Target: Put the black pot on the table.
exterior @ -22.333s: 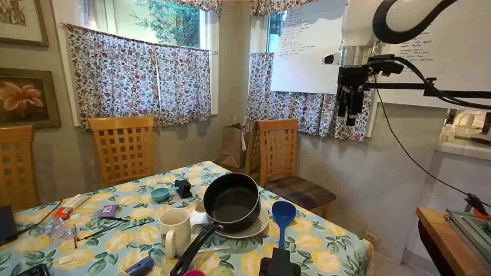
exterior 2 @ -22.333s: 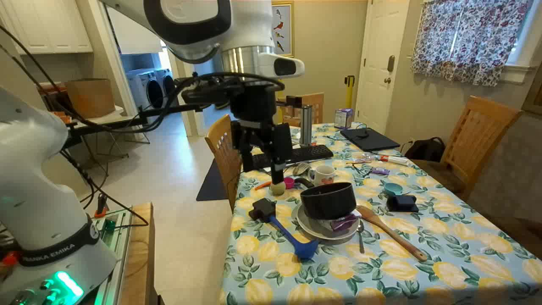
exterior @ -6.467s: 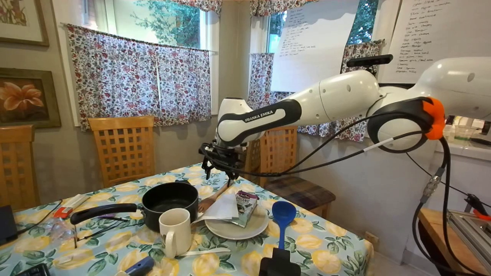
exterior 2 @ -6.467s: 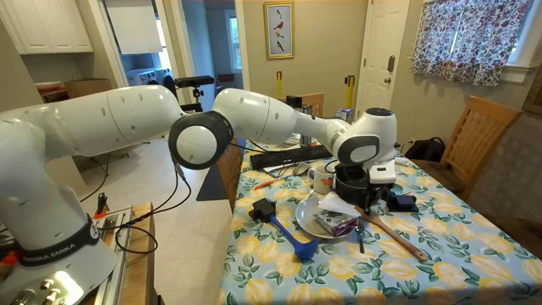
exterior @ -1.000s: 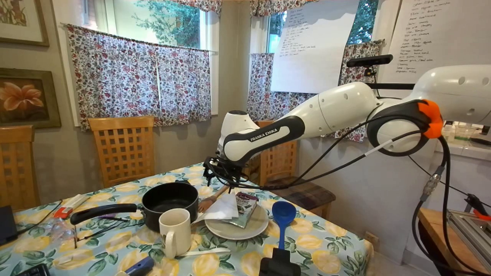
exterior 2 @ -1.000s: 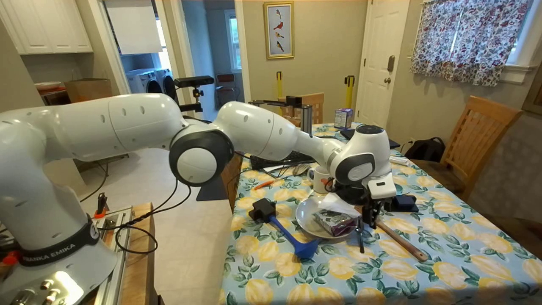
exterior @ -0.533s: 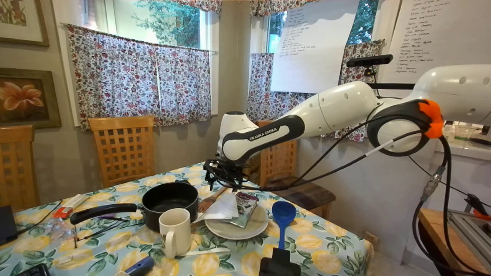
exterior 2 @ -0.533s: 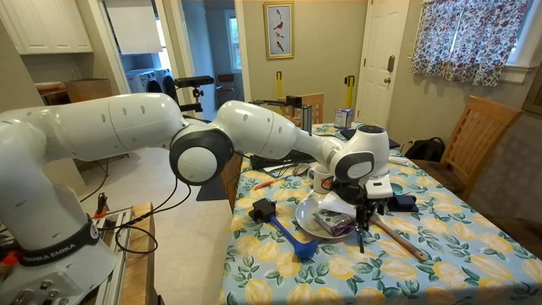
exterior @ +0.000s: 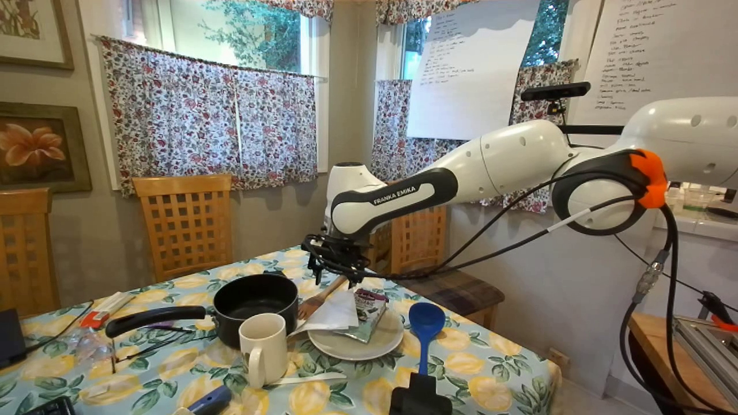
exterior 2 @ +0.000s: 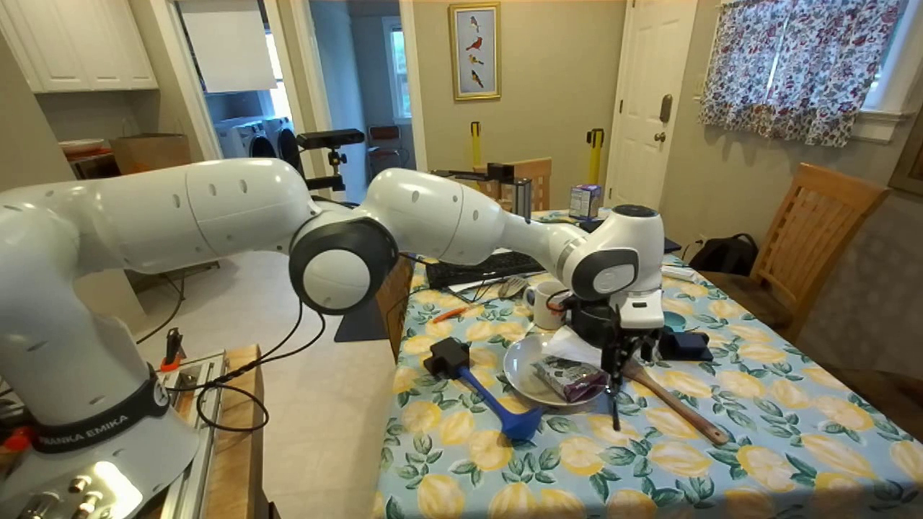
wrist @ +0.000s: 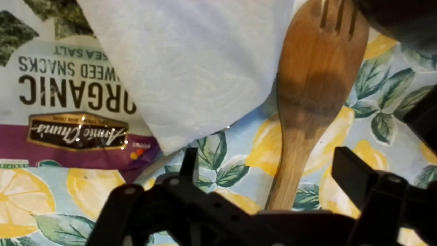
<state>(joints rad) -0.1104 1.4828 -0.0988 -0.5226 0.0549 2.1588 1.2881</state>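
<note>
The black pot (exterior: 253,305) stands upright on the table (exterior: 490,372), its handle pointing left in an exterior view. In an exterior view where the arm blocks it, the pot is mostly hidden behind my gripper (exterior 2: 624,367). Its dark edge shows at the top right of the wrist view (wrist: 406,20). My gripper (exterior: 335,281) is open and empty. In the wrist view my gripper (wrist: 263,153) has its fingers wide apart over the handle of a wooden fork (wrist: 317,75) lying on the lemon-patterned cloth. I see no contact with it.
A white plate (exterior: 354,353) bears a snack packet (exterior: 369,311) and a white napkin (exterior: 331,311). A white mug (exterior: 265,346) stands close to the pot. A blue ladle (exterior: 426,325) lies beside the plate. A black block (exterior 2: 685,346) lies near the gripper.
22 s ago the pot sat on the plate; by 6.5 s ago it stood on the table beside the mug. Since then the gripper has lowered slightly; in the last second it shifted and turned a little.
</note>
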